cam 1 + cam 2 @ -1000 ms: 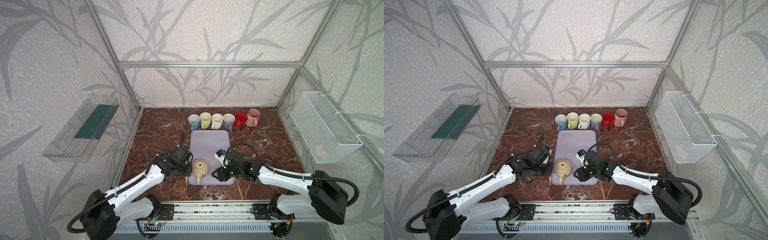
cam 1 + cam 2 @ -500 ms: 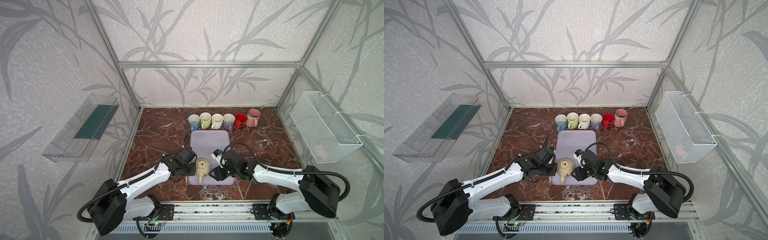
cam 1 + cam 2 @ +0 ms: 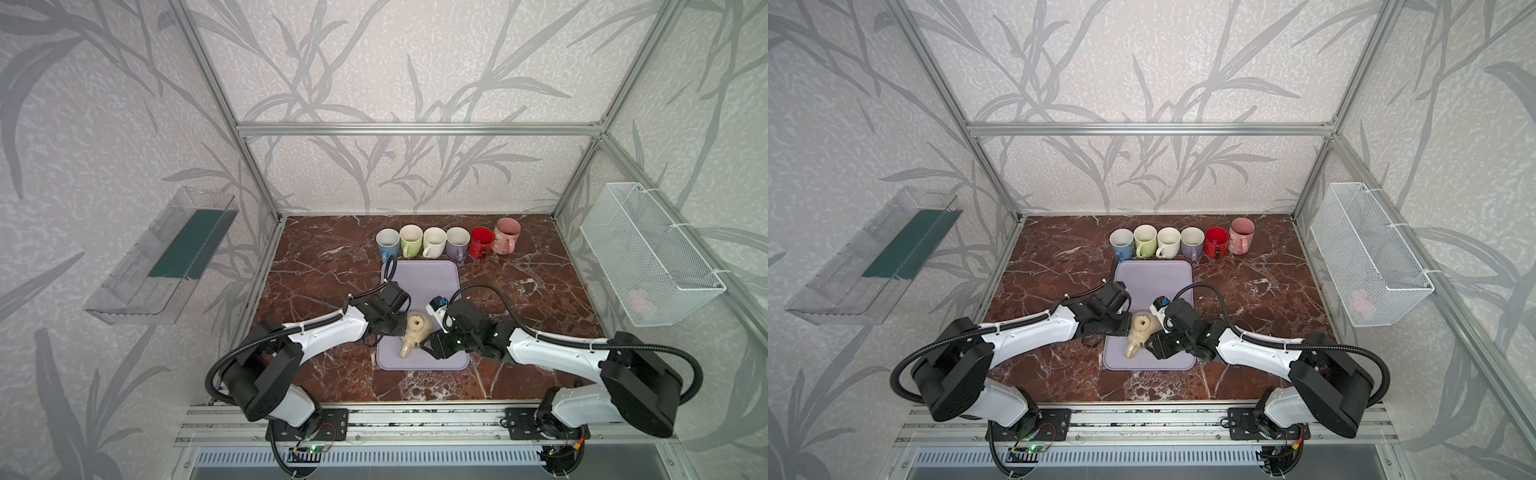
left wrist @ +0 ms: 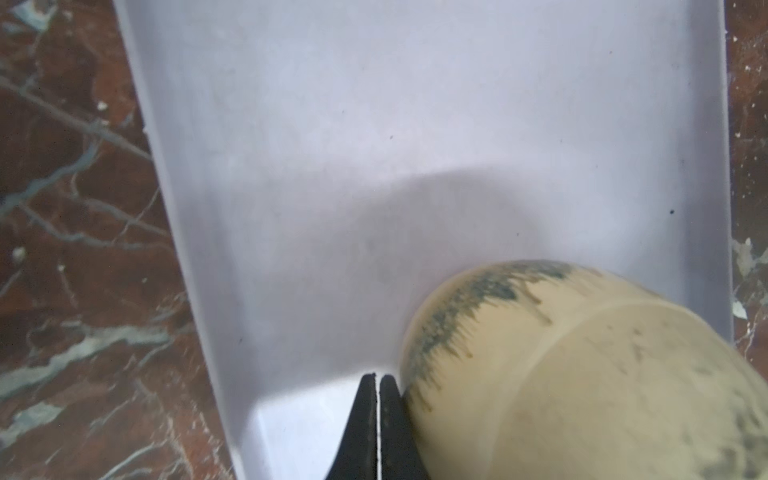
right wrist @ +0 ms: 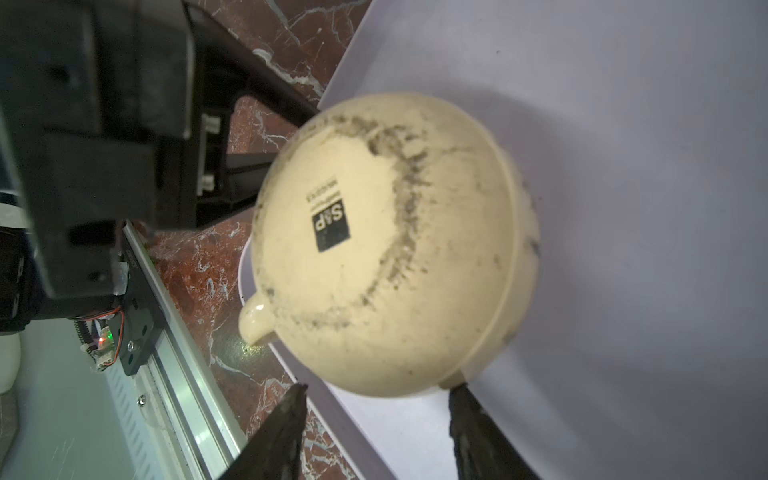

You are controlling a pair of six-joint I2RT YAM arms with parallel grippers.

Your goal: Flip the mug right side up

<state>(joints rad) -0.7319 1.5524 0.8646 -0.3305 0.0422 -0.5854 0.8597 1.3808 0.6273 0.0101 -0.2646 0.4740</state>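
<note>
Mug (image 3: 415, 328) (image 5: 395, 249) sits base up and tilted on the front half of the mat (image 3: 424, 278), handle toward the front edge. My left claw (image 4: 377, 378) is pressed together and empty, its side against the mug wall. My right claw (image 5: 379, 388) is spread, tips flanking the mug; contact I cannot tell. Cups (image 3: 432, 243) line the surface (image 3: 332, 257) behind the mat.

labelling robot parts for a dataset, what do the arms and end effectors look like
The left arm and right arm have white links, black joints and looping black ribbed cables. The left end effector and right end effector have tapered black fingers.
</note>
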